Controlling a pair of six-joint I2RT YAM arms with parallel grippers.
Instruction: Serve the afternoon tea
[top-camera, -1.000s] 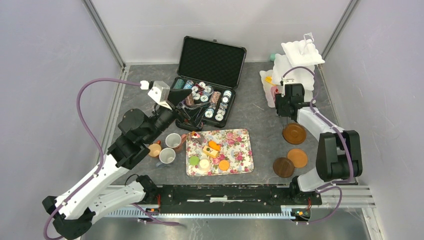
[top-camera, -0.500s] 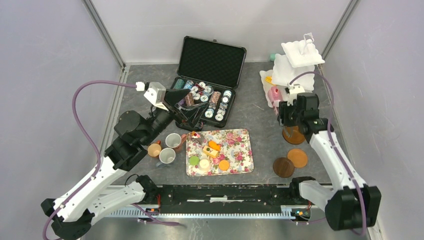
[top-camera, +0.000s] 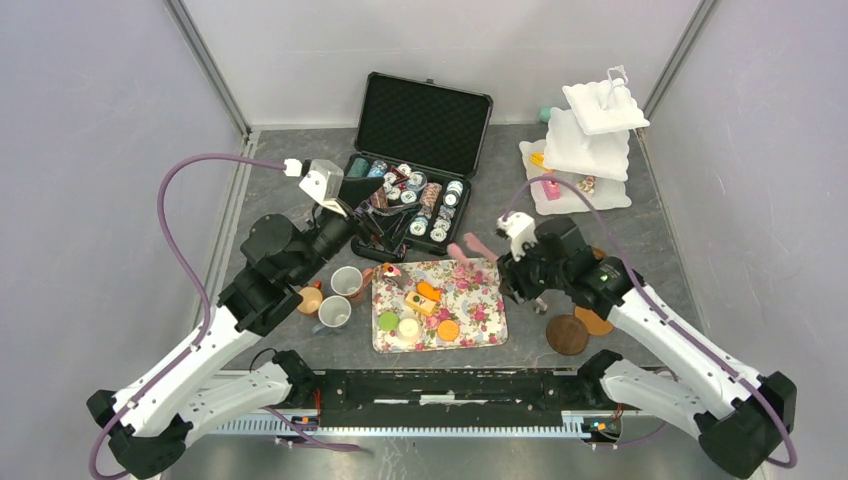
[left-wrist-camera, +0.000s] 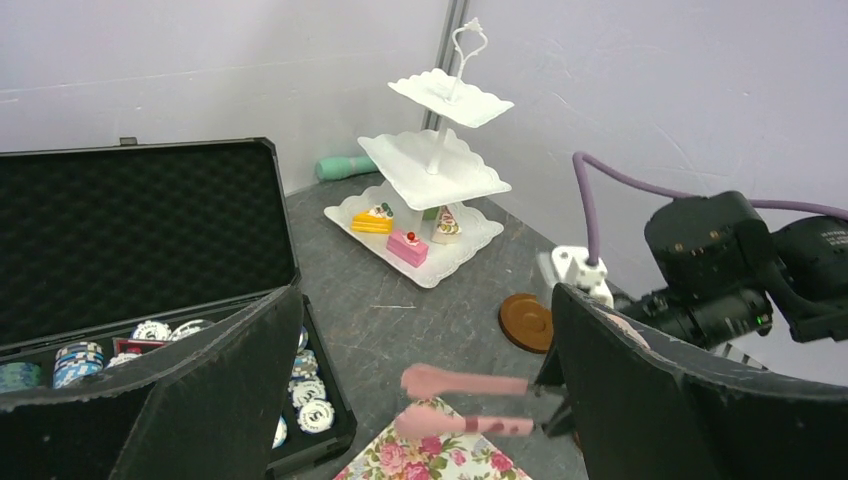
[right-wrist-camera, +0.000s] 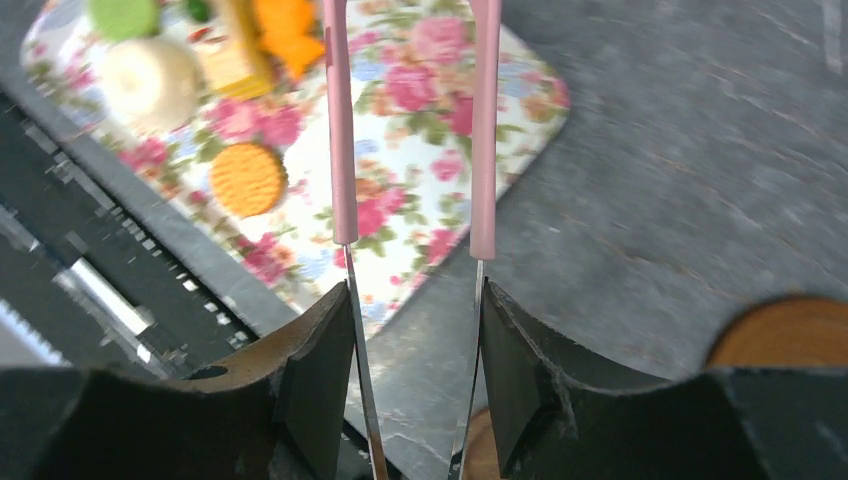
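right gripper (right-wrist-camera: 415, 335) pinches the tongs (right-wrist-camera: 340, 150), tips apart, over the tray (right-wrist-camera: 420, 90)'s right side. I'd straddle the orange macaron (right-wrist-camera: 247, 178) squarely before squeezing. left gripper (left-wrist-camera: 425, 300) gapes, empty.

A robotics laboratory test cell is shown. The grey desk (top-camera: 660, 230) is enclosed on three sides by plain pale wall panels (top-camera: 100, 120) held in aluminium posts (top-camera: 205, 65). Two robot arms (top-camera: 200, 350) are bolted to a black rail (top-camera: 450, 385) along the desk's near edge, and purple cables (top-camera: 175, 240) are looped above the desk. Toy cakes (top-camera: 428, 291) are laid out on the desk as props.
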